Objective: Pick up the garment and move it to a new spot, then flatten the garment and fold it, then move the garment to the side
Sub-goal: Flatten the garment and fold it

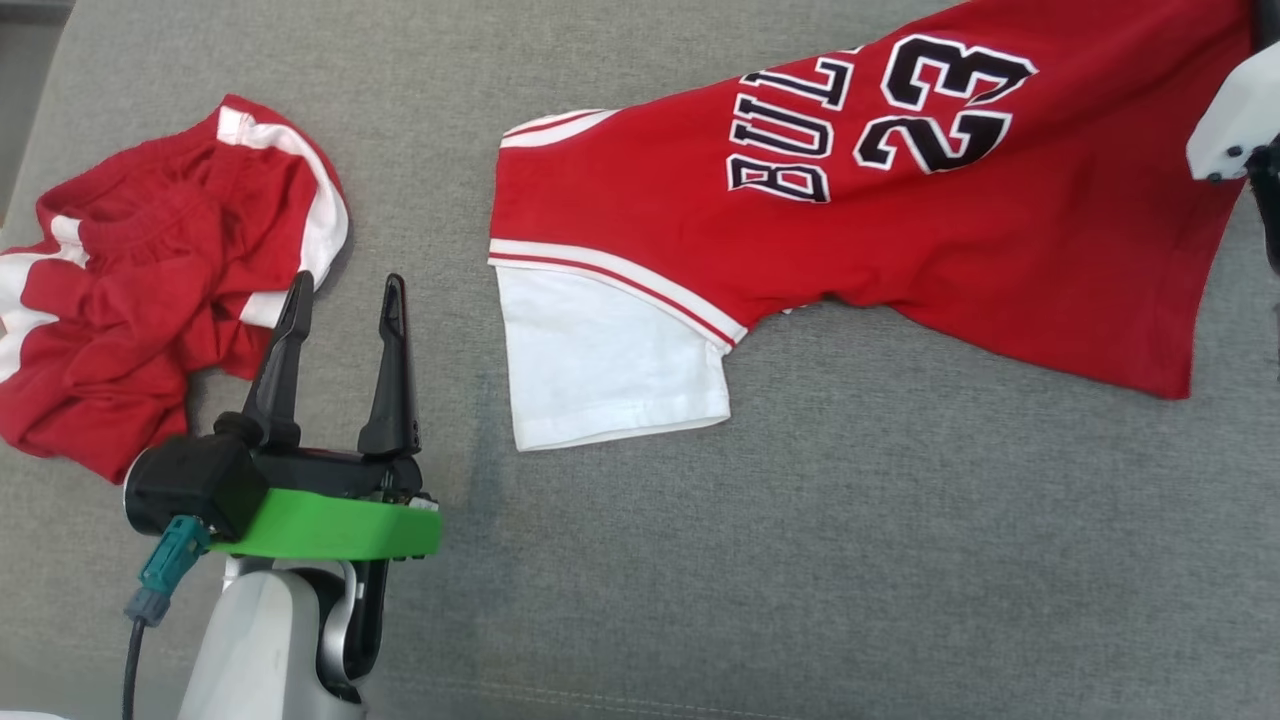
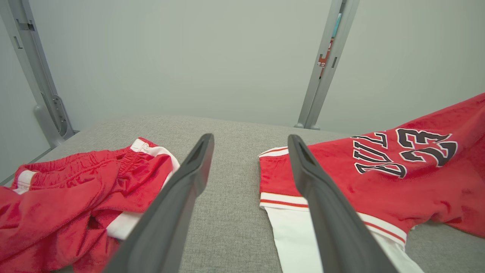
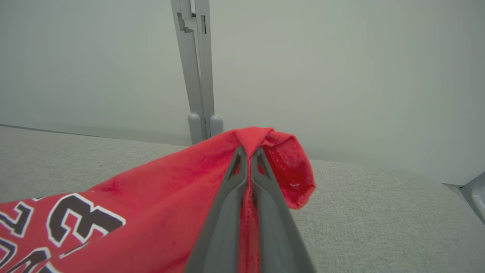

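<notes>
Bunching softly, red jersey (image 3: 151, 197) sits in right pincer (image 3: 249, 152).

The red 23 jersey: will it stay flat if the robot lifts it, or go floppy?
Probably floppy: the jersey bunches and droops where the right fingers pinch its edge. Likely light too, since that small pinch holds it up. The white sleeve would probably dangle.

Left arm (image 1: 262, 640) holds jaws wide apart; right arm (image 1: 1232, 118), seemingly raised, pinches its jaws together.

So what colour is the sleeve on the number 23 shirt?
White sleeve, on a red jersey; head view shows it best.
</notes>
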